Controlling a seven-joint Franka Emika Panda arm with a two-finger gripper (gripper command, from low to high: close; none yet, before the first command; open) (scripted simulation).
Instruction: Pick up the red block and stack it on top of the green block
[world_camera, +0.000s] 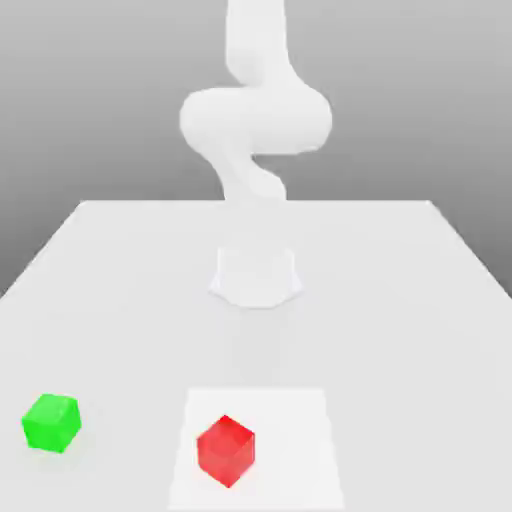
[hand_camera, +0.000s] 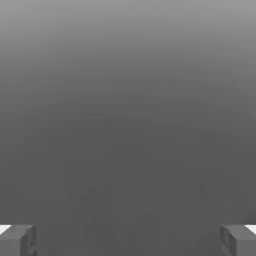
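Observation:
The red block (world_camera: 226, 451) rests on the white table near the front, on a slightly brighter rectangular patch. The green block (world_camera: 52, 422) sits apart from it, toward the exterior view's left, also near the front edge. The white arm (world_camera: 256, 120) rises from its base at the middle of the table and bends high above, well away from both blocks. In the hand view my gripper (hand_camera: 128, 240) is open: the two grey fingertips (hand_camera: 18, 240) stand far apart with nothing between them, against a plain grey backdrop.
The arm's round base (world_camera: 256, 276) stands at the middle of the white table (world_camera: 400, 300). The brighter rectangular patch (world_camera: 290, 420) lies at the front centre under the red block.

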